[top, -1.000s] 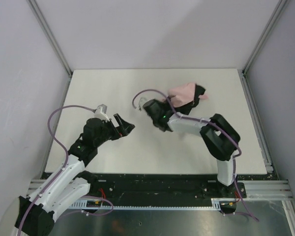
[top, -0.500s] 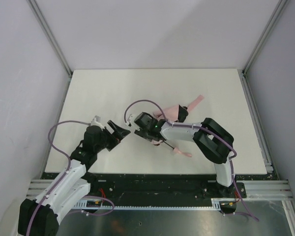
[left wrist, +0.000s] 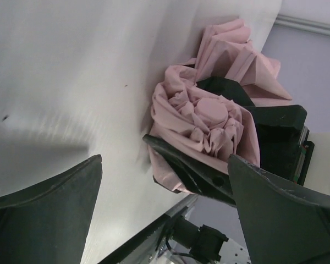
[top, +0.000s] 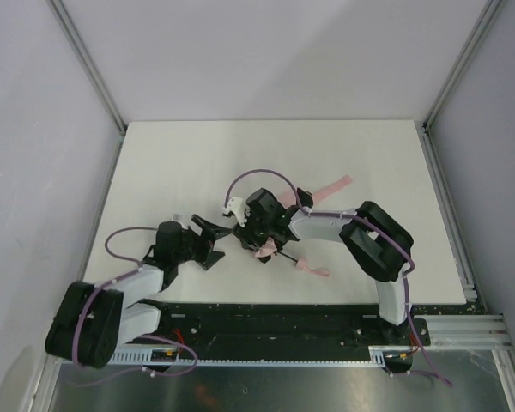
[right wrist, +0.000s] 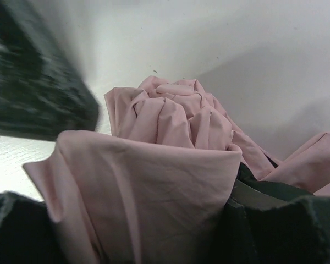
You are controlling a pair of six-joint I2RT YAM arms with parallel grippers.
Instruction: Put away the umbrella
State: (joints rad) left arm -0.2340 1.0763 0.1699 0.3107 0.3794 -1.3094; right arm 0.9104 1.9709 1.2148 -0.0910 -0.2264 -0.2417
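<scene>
Over the near middle of the tabletop (top: 197, 154), the umbrella (top: 263, 250) sits crumpled in the right tool (top: 254, 237). Its jaws are clamped on the bunched pink fabric, one dark finger on each side of the wad. A flap of loose fabric trails toward the tabletop's far right. A thin dark rod with a small pink end piece pokes out toward the near edge; whether that piece is the handle or the strap I cannot tell. The left tool (top: 215, 241) hangs low over the tabletop's near left, jaws spread wide apart and empty. It points at the wad's rounded end without touching it.

By the look of it the umbrella is light. Most of what shows is soft, slack cloth that will squash, slide and pull loose rather than carry a push. Only the ribs and shaft inside are stiff, and the ribs look thin enough to bend if pinched crosswise. A sound hold would close around the whole bundle so the shaft is caught inside, or on the hard end piece, not on a single fold of cloth.
</scene>
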